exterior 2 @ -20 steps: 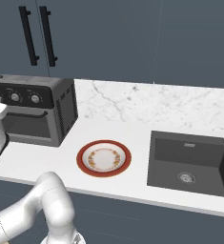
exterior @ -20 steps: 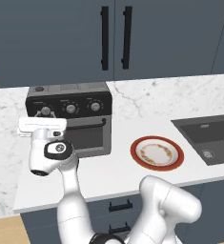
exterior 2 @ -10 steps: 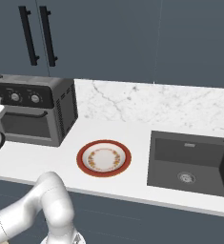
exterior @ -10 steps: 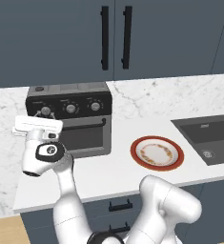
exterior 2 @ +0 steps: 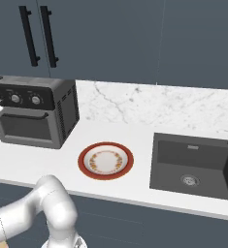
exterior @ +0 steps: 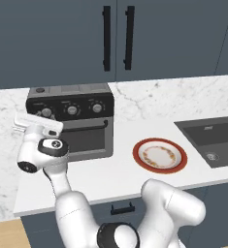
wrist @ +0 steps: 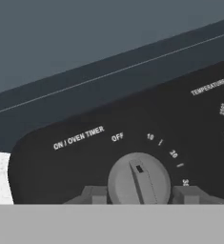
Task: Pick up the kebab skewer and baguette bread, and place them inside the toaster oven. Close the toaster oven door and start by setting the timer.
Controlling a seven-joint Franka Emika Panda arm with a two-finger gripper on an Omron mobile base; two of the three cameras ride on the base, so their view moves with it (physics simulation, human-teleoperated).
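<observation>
Toaster oven door shut; end effector open around the timer knob, which needs a steady, centred clockwise twist.

Toaster oven panel — "ON / OVEN TIMER", "OFF", "TEMPERATURE".

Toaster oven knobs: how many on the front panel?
3, in a row on the toaster oven panel: left knob, by the fingers; middle knob; right knob. None looks hidden.
</observation>
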